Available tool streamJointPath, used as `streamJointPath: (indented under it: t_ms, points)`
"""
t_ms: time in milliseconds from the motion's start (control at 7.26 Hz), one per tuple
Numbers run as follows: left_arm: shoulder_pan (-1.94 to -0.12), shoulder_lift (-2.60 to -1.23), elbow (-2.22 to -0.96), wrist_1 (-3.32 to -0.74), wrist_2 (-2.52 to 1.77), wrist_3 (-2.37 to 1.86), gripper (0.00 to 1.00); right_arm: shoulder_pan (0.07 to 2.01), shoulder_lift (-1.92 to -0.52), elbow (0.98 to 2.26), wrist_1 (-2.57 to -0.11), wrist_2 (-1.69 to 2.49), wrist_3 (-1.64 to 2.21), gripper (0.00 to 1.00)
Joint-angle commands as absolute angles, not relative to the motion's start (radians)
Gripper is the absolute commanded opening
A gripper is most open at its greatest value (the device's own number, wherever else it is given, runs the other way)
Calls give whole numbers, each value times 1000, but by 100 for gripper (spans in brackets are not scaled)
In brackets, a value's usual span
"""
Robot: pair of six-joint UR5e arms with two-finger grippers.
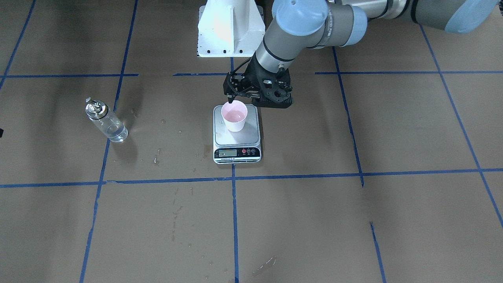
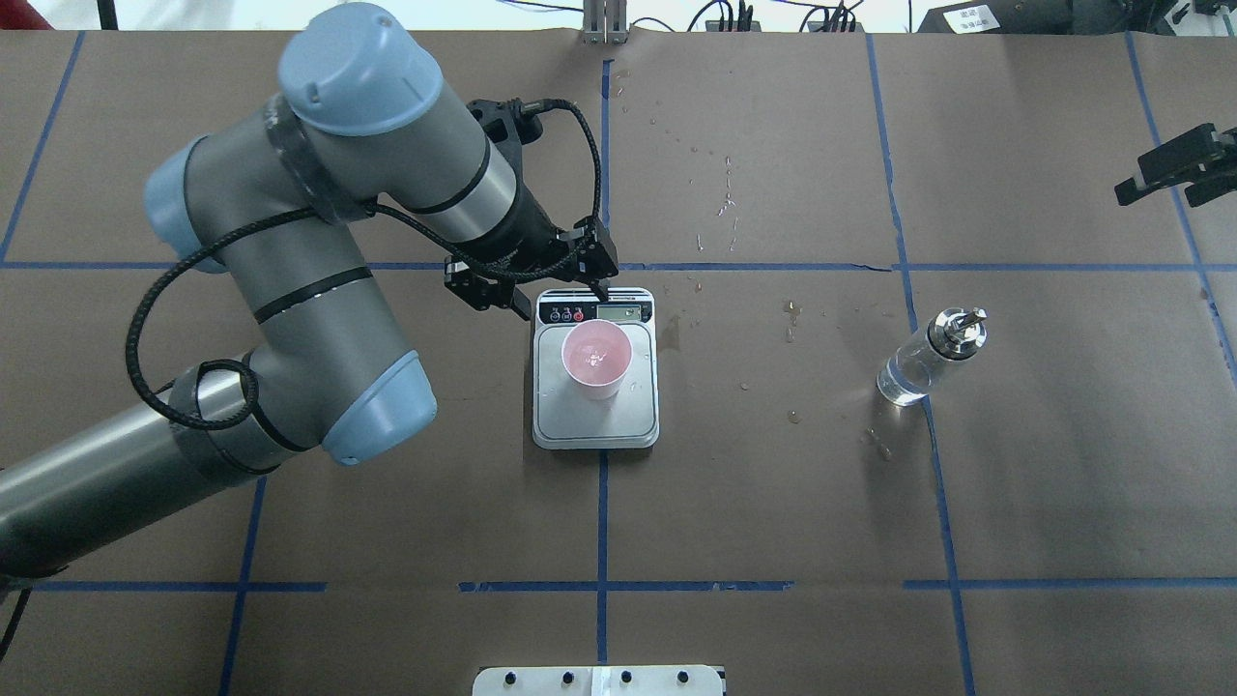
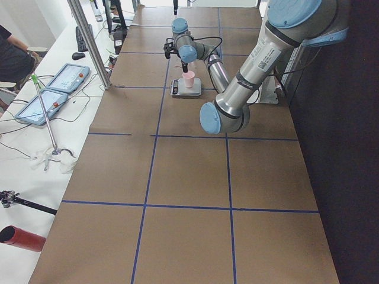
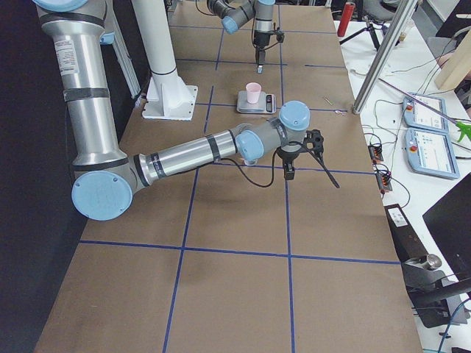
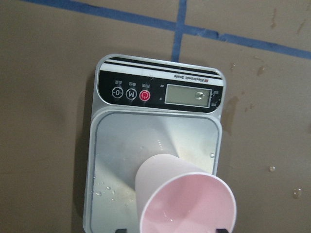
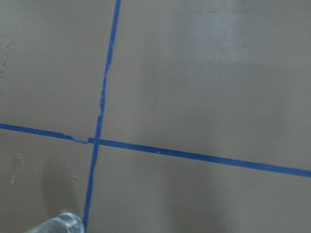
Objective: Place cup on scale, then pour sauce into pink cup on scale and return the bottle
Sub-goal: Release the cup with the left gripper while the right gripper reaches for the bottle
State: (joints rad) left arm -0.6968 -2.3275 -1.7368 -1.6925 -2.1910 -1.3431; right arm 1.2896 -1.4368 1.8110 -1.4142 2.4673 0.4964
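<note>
The pink cup stands upright on the steel platform of the scale at the table's middle; it also shows in the overhead view and the left wrist view. A wet sheen shows inside it. My left gripper hovers just above the cup, open, holding nothing, its fingertips higher than the rim. The clear glass bottle with its silver pourer cap stands upright on my right side, with clear liquid in it. My right gripper is open and empty, raised well beyond the bottle.
Brown paper with blue tape lines covers the table. Wet spots lie between the scale and the bottle. The white arm base stands behind the scale. The bottle's base shows in the corner of the right wrist view.
</note>
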Motion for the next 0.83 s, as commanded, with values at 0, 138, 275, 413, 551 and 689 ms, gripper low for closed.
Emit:
streamJointPath:
  t_ms: [0, 138, 275, 413, 551, 689]
  points:
    - [-745, -2290, -1793, -1695, -2191, -1341, 83, 1165, -1463, 2001, -1396, 2409, 822, 100]
    - [-756, -2289, -1801, -1695, -2191, -1341, 83, 993, -1479, 2139, -1393, 2171, 974, 100]
    - [-764, -2289, -1807, -1695, -2189, -1341, 83, 838, -1505, 2228, -1393, 1988, 1100, 100]
    - [-787, -2277, -1822, -1695, -2189, -1338, 83, 715, -1540, 2291, -1393, 1842, 1148, 100]
    - [-810, -2204, -1888, -1703, -2191, -1322, 83, 590, -1613, 2356, -1393, 1646, 1175, 100]
    - [-840, -2163, -1929, -1706, -2192, -1281, 83, 521, -1635, 2371, -1391, 1549, 1274, 99]
